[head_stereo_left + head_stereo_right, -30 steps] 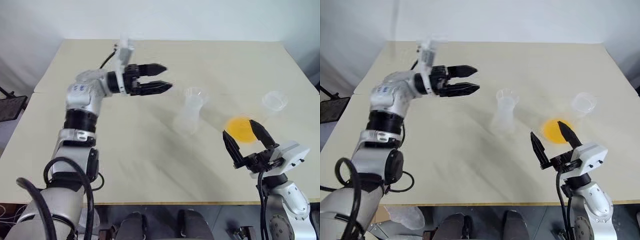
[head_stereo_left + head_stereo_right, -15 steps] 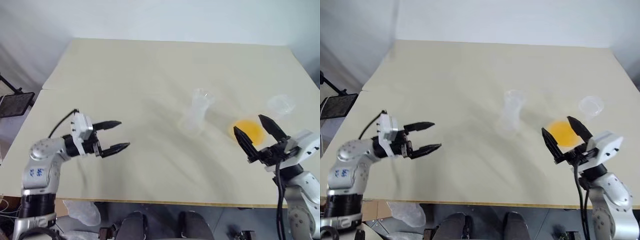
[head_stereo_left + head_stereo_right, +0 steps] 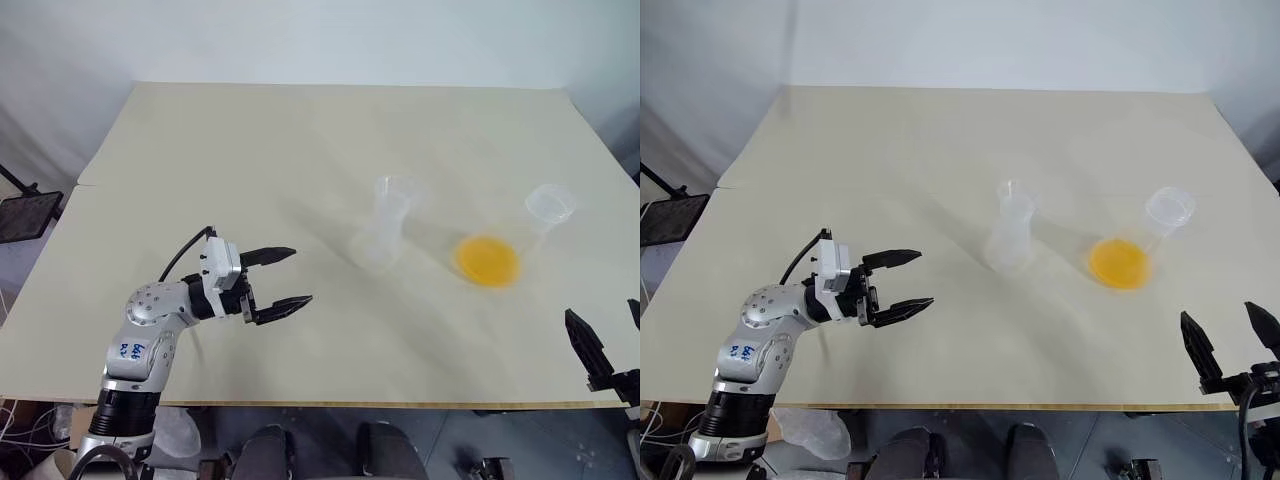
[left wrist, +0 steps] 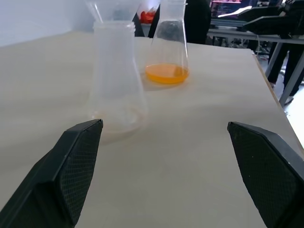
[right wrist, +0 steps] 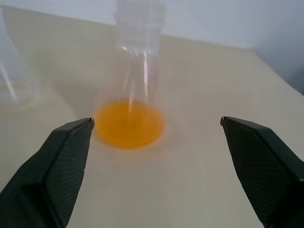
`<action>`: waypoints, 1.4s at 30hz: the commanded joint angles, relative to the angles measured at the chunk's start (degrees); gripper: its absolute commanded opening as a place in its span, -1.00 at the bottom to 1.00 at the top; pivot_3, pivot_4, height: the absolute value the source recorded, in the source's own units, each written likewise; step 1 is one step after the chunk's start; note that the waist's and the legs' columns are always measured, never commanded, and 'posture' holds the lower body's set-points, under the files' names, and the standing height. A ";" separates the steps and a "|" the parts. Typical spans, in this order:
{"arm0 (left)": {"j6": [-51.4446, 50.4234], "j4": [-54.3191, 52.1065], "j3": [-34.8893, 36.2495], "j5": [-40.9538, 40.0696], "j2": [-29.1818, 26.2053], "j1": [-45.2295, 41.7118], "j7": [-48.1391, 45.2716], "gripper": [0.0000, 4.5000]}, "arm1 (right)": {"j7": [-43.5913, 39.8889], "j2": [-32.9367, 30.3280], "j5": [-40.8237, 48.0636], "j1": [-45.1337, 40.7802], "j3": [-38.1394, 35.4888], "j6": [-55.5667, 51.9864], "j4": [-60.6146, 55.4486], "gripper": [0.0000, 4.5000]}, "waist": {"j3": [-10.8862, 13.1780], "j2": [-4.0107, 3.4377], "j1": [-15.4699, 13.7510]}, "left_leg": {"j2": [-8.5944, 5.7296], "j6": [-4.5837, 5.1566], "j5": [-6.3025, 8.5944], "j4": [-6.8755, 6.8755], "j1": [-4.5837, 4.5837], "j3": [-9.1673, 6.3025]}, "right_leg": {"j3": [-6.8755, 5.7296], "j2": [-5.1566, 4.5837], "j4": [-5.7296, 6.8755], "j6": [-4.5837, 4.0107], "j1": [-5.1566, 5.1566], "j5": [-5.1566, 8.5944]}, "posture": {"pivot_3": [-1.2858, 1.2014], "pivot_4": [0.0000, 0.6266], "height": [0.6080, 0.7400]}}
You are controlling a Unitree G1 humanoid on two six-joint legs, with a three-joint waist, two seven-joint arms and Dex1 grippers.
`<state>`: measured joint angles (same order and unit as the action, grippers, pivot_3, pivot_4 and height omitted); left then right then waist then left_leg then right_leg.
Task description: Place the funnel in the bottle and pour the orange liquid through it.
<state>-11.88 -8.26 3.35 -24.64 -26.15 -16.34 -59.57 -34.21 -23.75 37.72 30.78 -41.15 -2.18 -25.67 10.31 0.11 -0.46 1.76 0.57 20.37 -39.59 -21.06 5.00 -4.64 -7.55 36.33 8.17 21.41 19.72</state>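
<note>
The funnel [image 4: 111, 8] already sits in the bottle [image 3: 382, 232] mid-bench, so pouring is next. Both grippers, left [image 3: 277, 281] and right [image 3: 1230, 345], are wide apart and empty. I'd grab the flask of orange liquid [image 3: 487, 261] by its neck and tip slowly.
</note>
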 commanded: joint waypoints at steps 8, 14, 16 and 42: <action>-0.38 -2.73 -0.59 -2.46 0.01 1.60 0.34 0.98 | -0.72 -8.27 1.50 -11.48 2.90 -4.85 5.18 1.00 | -0.04 -0.06 0.56 | 0.03 0.00 0.00 0.02 0.01 0.08 | 0.13 0.00 0.05 0.00 0.08 0.00 | 0.03 -0.52 1.00; -0.48 -4.97 -0.70 -3.44 0.50 3.08 1.66 0.98 | -0.11 -12.87 1.48 -24.41 7.25 -10.52 12.35 1.00 | -0.05 -0.07 0.50 | 0.02 0.01 0.00 -0.03 0.01 0.14 | 0.21 -0.03 0.04 0.00 0.09 0.00 | 0.03 -0.52 1.00; -0.46 -5.69 -0.65 -3.97 0.63 3.43 2.17 0.98 | 0.17 -13.11 0.98 -28.67 8.55 -11.46 14.73 1.00 | -0.05 -0.07 0.43 | 0.03 0.01 0.00 -0.03 0.00 0.12 | 0.18 -0.02 0.07 0.00 0.10 0.00 | 0.03 -0.52 1.00; -0.38 -8.02 -0.41 -5.13 -0.03 3.93 5.35 1.00 | -0.24 -6.95 -5.20 -47.79 15.86 -6.82 27.89 0.19 | -0.04 -0.07 0.52 | 0.03 0.02 0.01 -0.04 -0.09 0.13 | 0.15 -0.05 0.00 0.04 0.13 -0.02 | 0.03 -0.52 1.00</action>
<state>-12.62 -14.05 2.23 -28.67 -25.65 -12.40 -54.43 -33.83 -31.23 32.43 -16.92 -25.09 -10.95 3.60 10.27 0.03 0.06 1.80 0.60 20.38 -39.63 -21.15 5.13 -4.49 -7.59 36.33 8.22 21.53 19.69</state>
